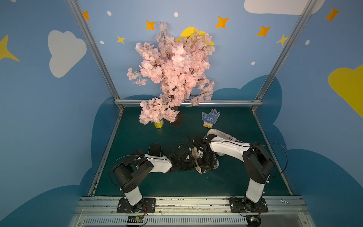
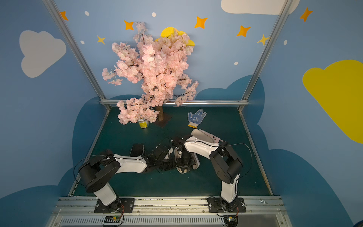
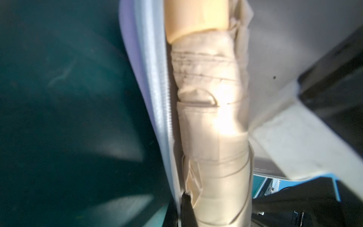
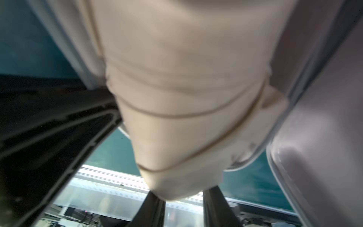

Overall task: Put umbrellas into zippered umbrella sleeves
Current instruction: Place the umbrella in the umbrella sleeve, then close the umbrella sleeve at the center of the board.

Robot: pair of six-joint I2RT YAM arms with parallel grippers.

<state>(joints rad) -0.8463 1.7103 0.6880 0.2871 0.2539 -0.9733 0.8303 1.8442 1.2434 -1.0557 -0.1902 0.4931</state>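
Observation:
A lavender sleeve (image 3: 151, 94) lies open in the middle of the mat, its pale lid (image 1: 216, 164) showing in both top views. A cream-beige umbrella (image 3: 212, 121) lies lengthwise inside it. My left gripper (image 3: 179, 198) is shut on the sleeve's zip rim beside the umbrella. My right gripper (image 4: 183, 194) comes from above, and its two black fingers (image 4: 155, 208) are on either side of the umbrella's end (image 4: 176, 137). A shut black sleeve (image 1: 154, 148) lies behind my left arm. An off-white sleeve (image 1: 215, 132) with a pale pink umbrella (image 1: 232, 137) lies behind my right arm.
A pink blossom tree (image 1: 172, 78) on a brown base stands at the back, with a yellow can (image 1: 158, 123) beside it. A white-and-blue dotted glove (image 1: 210, 118) lies at the back right. Aluminium rails (image 1: 186, 200) edge the green mat (image 1: 196, 184).

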